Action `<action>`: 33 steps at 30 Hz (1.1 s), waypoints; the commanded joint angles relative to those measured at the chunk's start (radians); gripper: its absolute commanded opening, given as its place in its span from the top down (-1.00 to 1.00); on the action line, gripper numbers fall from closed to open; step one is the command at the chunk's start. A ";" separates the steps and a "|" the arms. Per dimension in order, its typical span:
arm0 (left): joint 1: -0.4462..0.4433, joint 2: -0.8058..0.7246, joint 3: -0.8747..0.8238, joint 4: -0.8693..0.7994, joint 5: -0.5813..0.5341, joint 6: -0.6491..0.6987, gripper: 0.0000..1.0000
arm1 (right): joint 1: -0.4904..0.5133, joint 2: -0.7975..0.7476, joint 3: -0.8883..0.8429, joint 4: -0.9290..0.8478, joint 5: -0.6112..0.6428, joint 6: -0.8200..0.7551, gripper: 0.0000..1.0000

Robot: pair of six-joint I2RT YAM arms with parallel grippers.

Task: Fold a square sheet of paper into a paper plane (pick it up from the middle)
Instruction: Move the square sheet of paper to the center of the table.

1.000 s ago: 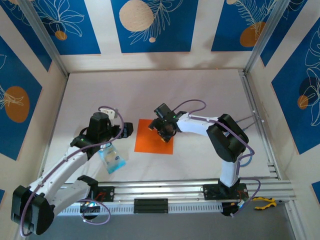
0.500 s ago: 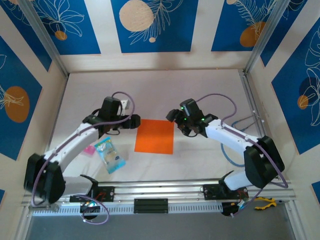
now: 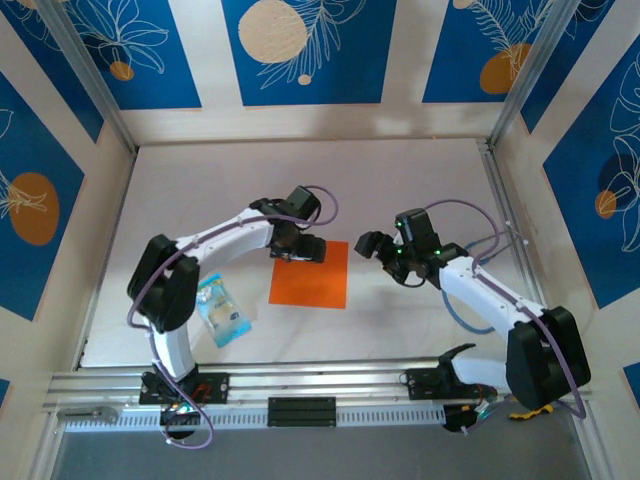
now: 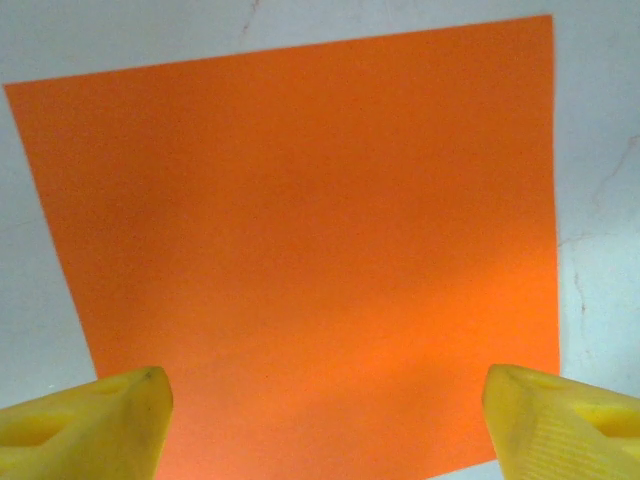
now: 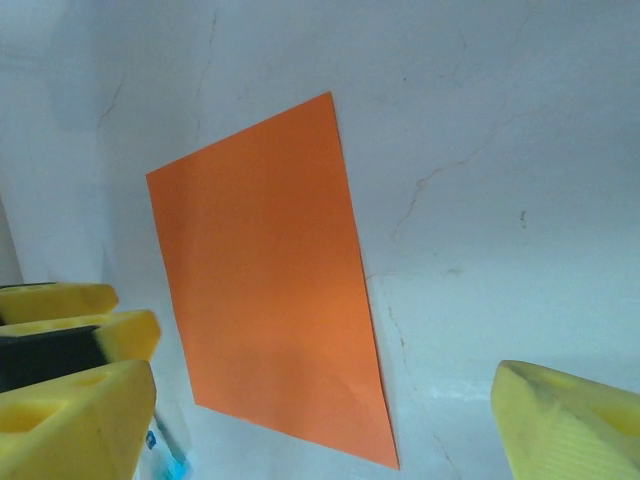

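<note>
Spread apart, the left claw (image 3: 300, 247) in top view sits over the far-left corner of the square sheet of paper (image 3: 308, 275). Paper lies flat & unfolded on the white desk (image 3: 400, 180), approx mid-desk, btwn the two arms. To the right, the right claw (image 3: 372, 243) hangs just beside the paper's far-right corner, apart from it, fingers also apart. Left of the paper & nearer lies the blue and clear packet (image 3: 222, 312), next to the left arm (image 3: 165, 290). At near right, a yellow-handled tool (image 3: 528, 405) by the rail.

Left wrist: the left claw (image 4: 325, 425) is wide open, yellow fingertips (image 4: 95, 425) at both bottom corners w/ the square sheet of paper (image 4: 300, 220) under them. Paper smooth, edges straight, white desk (image 4: 600, 200) around it. The tips are held above the paper.

Right wrist: the right claw (image 5: 320, 420) is spread wide, yellow fingertips (image 5: 70, 420) low at each side. Paper (image 5: 270, 290) lies flat on the desk (image 5: 480, 120), ahead & left of ctr, apart from both tips. At the left edge, the left claw's yellow fingers (image 5: 55, 300). Bit of the blue and clear packet (image 5: 165, 450) at bottom left.
</note>
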 commanded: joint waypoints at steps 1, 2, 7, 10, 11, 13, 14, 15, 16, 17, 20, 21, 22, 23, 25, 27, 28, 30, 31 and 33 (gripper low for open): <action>-0.012 0.068 0.056 -0.099 -0.034 -0.044 -0.63 | -0.016 -0.024 -0.034 -0.012 -0.068 -0.038 -0.78; -0.011 0.082 0.062 -0.102 -0.034 -0.052 -0.64 | -0.018 -0.026 -0.035 -0.012 -0.080 -0.045 -0.79; -0.014 0.130 0.087 -0.101 -0.012 -0.096 -0.66 | -0.022 -0.010 -0.026 -0.026 -0.137 -0.100 -0.89; -0.013 0.149 0.102 -0.105 -0.021 -0.116 -0.69 | -0.024 0.005 -0.021 -0.029 -0.156 -0.112 -0.98; -0.015 0.155 0.109 -0.109 -0.026 -0.120 -0.70 | -0.025 0.010 -0.020 -0.029 -0.157 -0.113 -0.99; -0.015 0.169 0.120 -0.116 -0.032 -0.126 -0.72 | -0.025 0.019 -0.017 -0.031 -0.155 -0.114 -0.98; -0.016 0.176 0.126 -0.120 -0.036 -0.130 -0.72 | -0.024 0.021 -0.017 -0.031 -0.155 -0.115 -0.98; -0.017 0.182 0.131 -0.125 -0.040 -0.136 -0.73 | -0.024 0.024 -0.015 -0.034 -0.147 -0.116 -0.98; -0.019 0.188 0.135 -0.127 -0.042 -0.136 -0.74 | -0.022 0.025 -0.013 -0.039 -0.137 -0.118 -0.98; -0.022 0.194 0.140 -0.128 -0.044 -0.137 -0.75 | -0.018 0.025 -0.010 -0.046 -0.123 -0.122 -0.98; -0.028 0.207 0.151 -0.133 -0.055 -0.141 -0.78 | 0.007 0.018 0.003 -0.077 -0.037 -0.135 -0.98; -0.029 0.213 0.155 -0.136 -0.058 -0.143 -0.78 | 0.018 0.014 0.005 -0.083 -0.002 -0.135 -0.98; -0.030 0.218 0.159 -0.137 -0.058 -0.143 -0.79 | 0.027 0.011 0.004 -0.085 0.022 -0.135 -0.98; -0.031 0.222 0.161 -0.139 -0.058 -0.143 -0.79 | 0.031 0.009 0.001 -0.084 0.033 -0.135 -0.98; -0.035 0.231 0.167 -0.141 -0.061 -0.144 -0.80 | 0.036 0.008 -0.001 -0.077 0.039 -0.136 -0.98; -0.037 0.236 0.169 -0.139 -0.062 -0.147 -0.80 | 0.043 0.009 -0.004 -0.071 0.052 -0.131 -0.98; -0.036 0.239 0.170 -0.137 -0.060 -0.149 -0.80 | 0.047 0.011 -0.006 -0.068 0.059 -0.129 -0.98; -0.037 0.243 0.174 -0.135 -0.060 -0.150 -0.80 | 0.056 0.012 -0.006 -0.069 0.083 -0.126 -0.98; -0.039 0.246 0.175 -0.135 -0.059 -0.151 -0.81 | 0.063 0.011 -0.006 -0.068 0.098 -0.127 -0.98; -0.040 0.249 0.177 -0.135 -0.056 -0.150 -0.81 | 0.074 0.010 -0.008 -0.064 0.122 -0.123 -0.98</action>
